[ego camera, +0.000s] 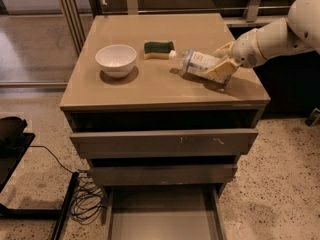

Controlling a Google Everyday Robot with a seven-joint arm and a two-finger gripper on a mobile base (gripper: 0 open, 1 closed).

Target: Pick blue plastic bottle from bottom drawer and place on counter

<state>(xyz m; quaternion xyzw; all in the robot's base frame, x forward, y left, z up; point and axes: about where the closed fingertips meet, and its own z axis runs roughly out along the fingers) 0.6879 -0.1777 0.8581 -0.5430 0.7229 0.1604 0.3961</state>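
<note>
The blue plastic bottle point(196, 62) is a clear bottle with a white cap and white label. It lies tilted over the right part of the counter point(165, 86), cap pointing left toward the sponge. My gripper point(222, 64) comes in from the right on a white arm and is opening around the bottle's base end, its tan fingers point(221, 70) on either side. Whether the bottle touches the counter I cannot tell. The bottom drawer point(162, 216) stands pulled open at the bottom of the view, with nothing showing inside.
A white bowl point(116, 60) sits on the counter's left part. A green and yellow sponge point(159, 48) lies at the back centre. The two upper drawers point(165, 143) are slightly open. Cables point(85, 201) lie on the floor at the left.
</note>
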